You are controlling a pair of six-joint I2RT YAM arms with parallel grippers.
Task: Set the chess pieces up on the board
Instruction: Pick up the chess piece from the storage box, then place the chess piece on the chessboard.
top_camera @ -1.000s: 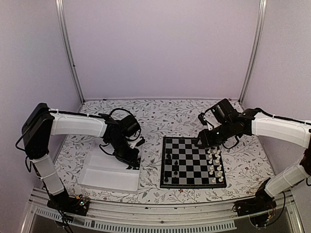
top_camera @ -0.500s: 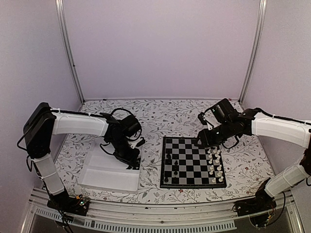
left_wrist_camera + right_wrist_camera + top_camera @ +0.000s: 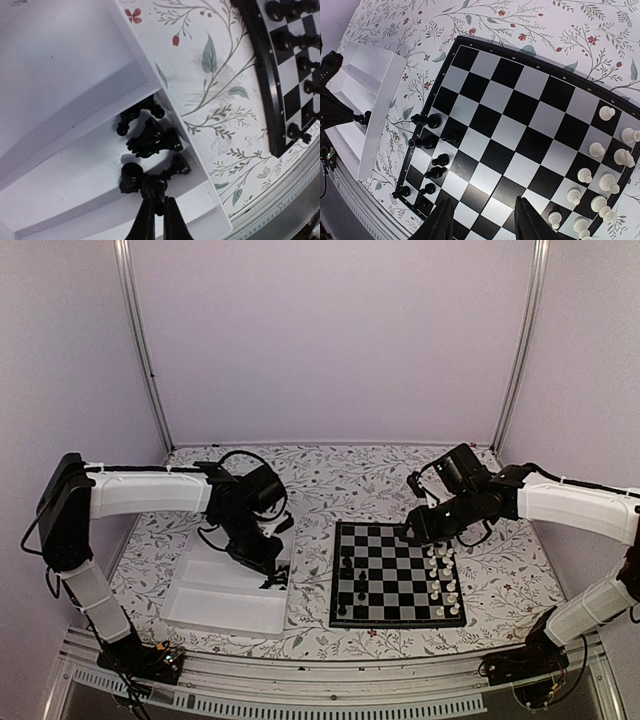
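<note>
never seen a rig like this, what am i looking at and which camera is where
Two robot arms work at a table. One picture looks down from above; the other two come from a camera on each wrist. On the table: a chessboard with black pieces along one side and white pieces along the other, and a white tray holding more black ones. The left gripper appears pinched shut on a black piece in the tray. The right gripper hangs open over the chessboard.
</note>
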